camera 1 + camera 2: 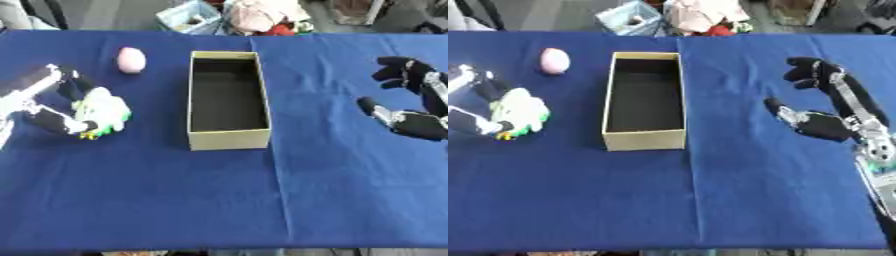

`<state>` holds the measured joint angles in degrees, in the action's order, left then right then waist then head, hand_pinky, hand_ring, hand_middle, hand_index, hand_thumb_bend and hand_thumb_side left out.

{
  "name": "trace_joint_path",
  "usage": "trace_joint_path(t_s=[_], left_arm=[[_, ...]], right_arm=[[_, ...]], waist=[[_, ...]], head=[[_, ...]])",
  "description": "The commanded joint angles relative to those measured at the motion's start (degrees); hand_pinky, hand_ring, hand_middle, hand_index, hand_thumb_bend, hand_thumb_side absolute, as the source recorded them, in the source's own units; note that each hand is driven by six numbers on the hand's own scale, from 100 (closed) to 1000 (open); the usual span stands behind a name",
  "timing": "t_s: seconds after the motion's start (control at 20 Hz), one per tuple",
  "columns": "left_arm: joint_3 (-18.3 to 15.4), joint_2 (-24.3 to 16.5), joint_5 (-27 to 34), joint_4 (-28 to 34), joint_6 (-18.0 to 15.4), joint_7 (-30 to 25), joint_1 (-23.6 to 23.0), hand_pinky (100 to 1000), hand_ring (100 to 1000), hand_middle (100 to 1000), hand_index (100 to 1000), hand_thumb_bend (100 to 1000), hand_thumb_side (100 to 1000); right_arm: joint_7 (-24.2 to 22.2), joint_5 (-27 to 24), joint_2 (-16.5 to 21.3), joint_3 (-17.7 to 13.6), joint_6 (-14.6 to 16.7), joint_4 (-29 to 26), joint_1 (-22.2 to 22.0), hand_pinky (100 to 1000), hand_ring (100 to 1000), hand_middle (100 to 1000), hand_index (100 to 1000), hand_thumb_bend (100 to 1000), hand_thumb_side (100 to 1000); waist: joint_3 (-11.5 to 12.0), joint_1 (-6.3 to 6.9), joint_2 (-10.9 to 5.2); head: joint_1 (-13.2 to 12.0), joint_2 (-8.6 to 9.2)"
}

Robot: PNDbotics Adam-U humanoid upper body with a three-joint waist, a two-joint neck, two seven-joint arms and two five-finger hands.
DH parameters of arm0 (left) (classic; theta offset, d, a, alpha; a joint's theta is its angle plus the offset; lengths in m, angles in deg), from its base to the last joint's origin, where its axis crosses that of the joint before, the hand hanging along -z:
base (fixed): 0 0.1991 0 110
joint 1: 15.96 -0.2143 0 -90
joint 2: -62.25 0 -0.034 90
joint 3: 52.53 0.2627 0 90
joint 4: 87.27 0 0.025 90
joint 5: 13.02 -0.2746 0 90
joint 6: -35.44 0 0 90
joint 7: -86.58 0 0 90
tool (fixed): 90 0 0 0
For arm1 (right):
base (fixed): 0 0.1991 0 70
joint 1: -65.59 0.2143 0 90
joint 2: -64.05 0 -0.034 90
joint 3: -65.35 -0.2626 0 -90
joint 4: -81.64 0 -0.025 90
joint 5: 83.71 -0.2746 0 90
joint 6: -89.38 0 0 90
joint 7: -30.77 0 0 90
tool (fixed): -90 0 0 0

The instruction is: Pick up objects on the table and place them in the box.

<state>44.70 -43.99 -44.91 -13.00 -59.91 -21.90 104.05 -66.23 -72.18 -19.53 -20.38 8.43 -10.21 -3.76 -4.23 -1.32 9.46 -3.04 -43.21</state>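
Left hand wrapped round a white-and-green toy, box waiting alongside

The left hand (66, 107) curls its fingers and thumb round a lumpy white toy (103, 111) with green and yellow bits — held low over the blue cloth tabletop (262, 200), probably for the carry to the box. The open cardboard box (227, 138), long, rectangular and dark inside, sits just beside. A smooth pink egg-shaped object (131, 59) lies apart, farther back. The right hand (824, 122) hangs open — idle, holding nothing.

L hand (487, 107) curled on white/green object (520, 114), left of open box (645, 141). Pink egg-shaped item (555, 60) far left. R hand (826, 107) open, right of box.
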Motion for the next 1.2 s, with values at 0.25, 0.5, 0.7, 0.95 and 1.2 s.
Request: trace_joint_path(t_s=[0.25,0.5,0.7,0.95,1.2], left_arm=[[0.91,1.08,-2.33,-2.83,-0.97,6.27,1.31,566,412,441,578,367,100],[0.76,1.40,-2.42,-2.73,-0.43,12.64,1.66,505,295,304,456,278,100],[-0.25,1.13,-0.52,-0.03,1.32,17.76,2.26,495,272,274,432,290,100],[-0.41,0.32,3.98,4.33,3.05,18.71,5.31,493,274,276,435,286,100],[2.68,1.30,4.43,4.04,2.18,16.47,11.68,498,285,287,442,281,100]], right_arm=[[0.00,-0.34,0.79,-0.36,0.12,-0.49,0.59,735,766,661,865,445,391],[0.01,-0.35,0.64,-0.37,0.16,-0.47,0.56,735,767,661,865,442,393],[0.10,-0.32,0.69,-0.45,0.14,-0.42,0.47,735,766,661,865,443,391],[-0.02,-0.31,0.72,-0.30,0.18,-0.39,0.51,735,766,661,865,443,390],[-0.49,-0.41,0.52,0.18,0.28,-0.39,0.87,736,767,661,865,444,392]], waist=[[-0.28,0.08,-1.06],[-0.34,0.10,-1.16],[-0.41,0.04,-1.24],[-0.52,0.09,-1.37],[-1.40,0.02,-1.38]], head=[[-0.30,0.20],[-0.32,0.18],[-0.32,0.19],[-0.41,0.13],[-0.78,0.33]])
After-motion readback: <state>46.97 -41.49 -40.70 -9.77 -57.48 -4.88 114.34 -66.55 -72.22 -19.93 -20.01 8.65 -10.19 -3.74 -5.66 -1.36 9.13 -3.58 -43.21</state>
